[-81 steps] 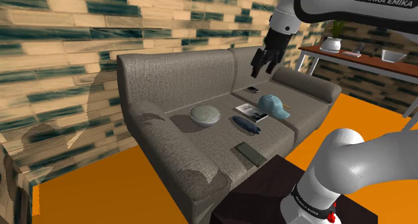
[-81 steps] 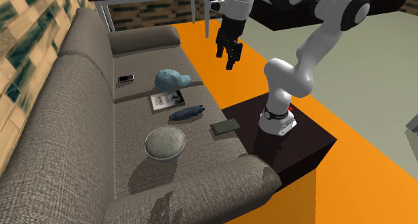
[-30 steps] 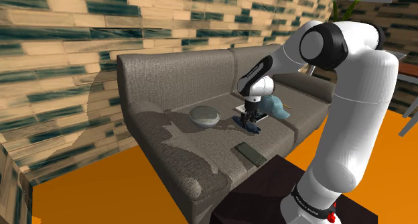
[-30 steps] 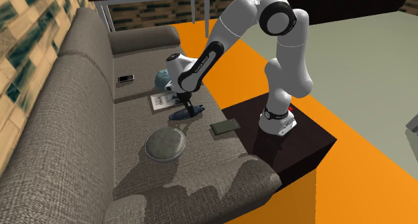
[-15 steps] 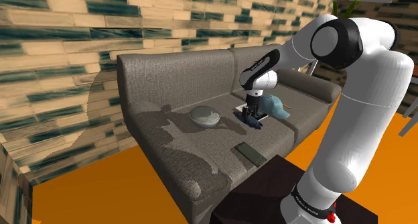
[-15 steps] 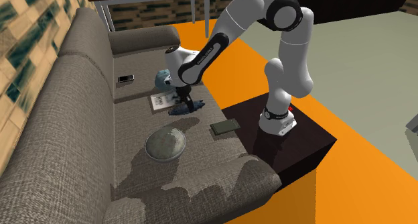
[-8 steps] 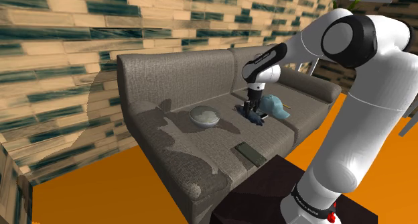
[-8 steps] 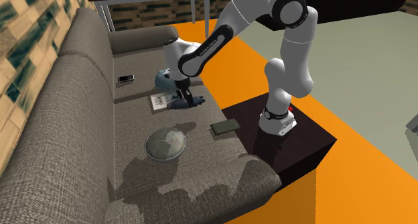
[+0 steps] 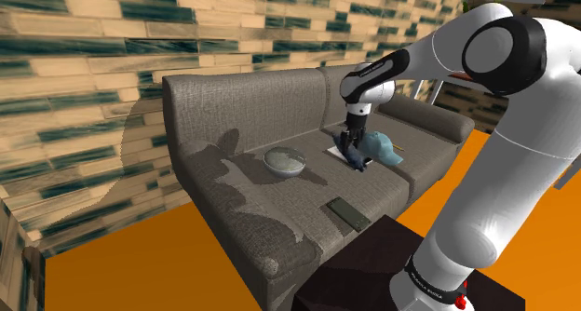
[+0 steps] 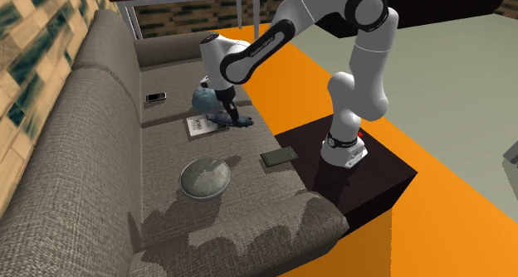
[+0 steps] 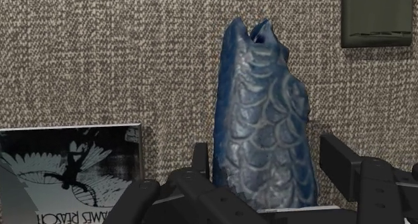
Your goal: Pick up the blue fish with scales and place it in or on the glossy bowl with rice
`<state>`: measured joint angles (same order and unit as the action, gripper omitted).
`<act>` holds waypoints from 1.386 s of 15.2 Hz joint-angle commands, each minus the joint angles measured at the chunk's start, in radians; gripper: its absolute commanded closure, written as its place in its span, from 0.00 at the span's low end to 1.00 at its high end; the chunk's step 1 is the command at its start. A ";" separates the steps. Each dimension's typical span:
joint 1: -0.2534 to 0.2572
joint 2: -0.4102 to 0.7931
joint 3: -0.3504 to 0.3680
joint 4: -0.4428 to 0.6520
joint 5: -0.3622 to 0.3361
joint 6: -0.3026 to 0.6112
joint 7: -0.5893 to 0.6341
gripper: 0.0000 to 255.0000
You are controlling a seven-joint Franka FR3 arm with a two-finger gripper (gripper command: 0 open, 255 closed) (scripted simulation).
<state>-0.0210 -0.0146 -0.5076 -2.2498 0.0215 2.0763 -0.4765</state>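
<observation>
A white robot arm reaches over a grey sofa [image 9: 242, 104]. Its black gripper [image 9: 352, 149] points down above the seat and is closed partway on a blue fish [image 9: 358, 159], its two fingers held apart by the fish's body.

From the second exterior view, the gripper [image 10: 223, 112] holds the fish [image 10: 233, 120] just above the seat, over the edge of a black-and-white book [image 10: 197, 126] that lies flat on the cushion. The fish sticks out sideways below the fingers, tilted. A blue cap [image 10: 202, 94] sits just behind the gripper.

In the wrist view, the scaled fish [image 11: 261, 108] stands between the fingers of the gripper [image 11: 266, 155] and reaches out well past their tips. One finger [image 11: 199, 157] presses its side; the other is close against the opposite side. The book [image 11: 67, 169] lies beside that first finger, and a dark tablet [image 11: 375, 16] lies on the cushion beyond the fish.

The bowl [image 9: 284, 170] of rice rests on the seat, well apart from the fish, towards the shoulder view's left. In the second exterior view the bowl [image 10: 189, 189] sits nearer the camera than the gripper, with the tablet [image 10: 279, 157] at the seat's front edge
</observation>
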 commanded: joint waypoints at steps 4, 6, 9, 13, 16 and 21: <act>0.000 -0.043 0.002 0.031 -0.023 -0.069 0.017 1.00; 0.000 -0.056 0.004 0.046 -0.030 -0.095 0.023 1.00; 0.001 -0.075 0.006 0.070 -0.038 -0.136 0.031 1.00; 0.024 -0.059 0.031 0.103 -0.020 -0.154 0.070 1.00; 0.058 -0.018 0.064 0.146 0.011 -0.158 0.121 1.00; 0.108 0.065 0.115 0.239 0.063 -0.172 0.199 1.00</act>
<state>0.0770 0.0267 -0.4032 -2.0414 0.0710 1.9125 -0.2933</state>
